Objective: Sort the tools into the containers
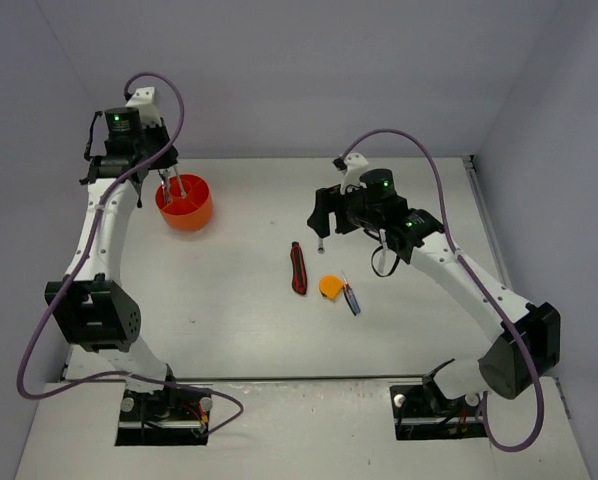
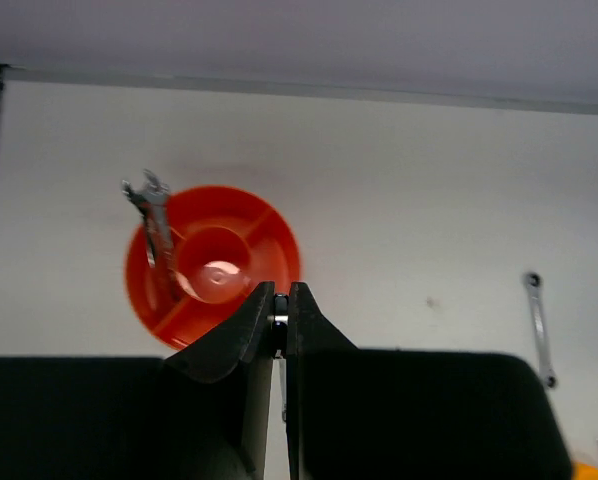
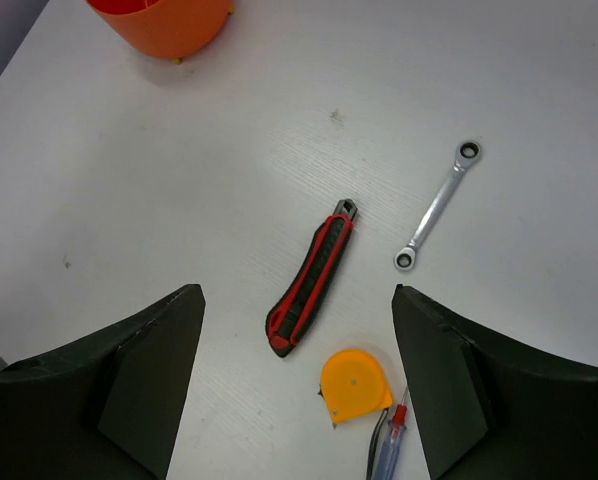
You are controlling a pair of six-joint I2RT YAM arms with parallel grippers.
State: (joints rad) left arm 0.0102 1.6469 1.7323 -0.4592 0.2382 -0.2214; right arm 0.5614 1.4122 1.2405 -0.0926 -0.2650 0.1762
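The left end effector [image 2: 281, 312] is hanging just above the orange tub [image 2: 269, 225], jaws closed on a thin object. A leaning wrench [image 2: 157, 222] is resting against the tub's rim. The right end effector [image 1: 322, 217] is gaping wide and empty above the table [image 3: 179, 180]. The red-black tool [image 3: 311, 277], loose wrench [image 3: 438, 205] and tape measure [image 3: 354, 385] are lying below it.

Glossy plastic tub [image 2: 277, 238], shiny metal wrench [image 3: 437, 207]
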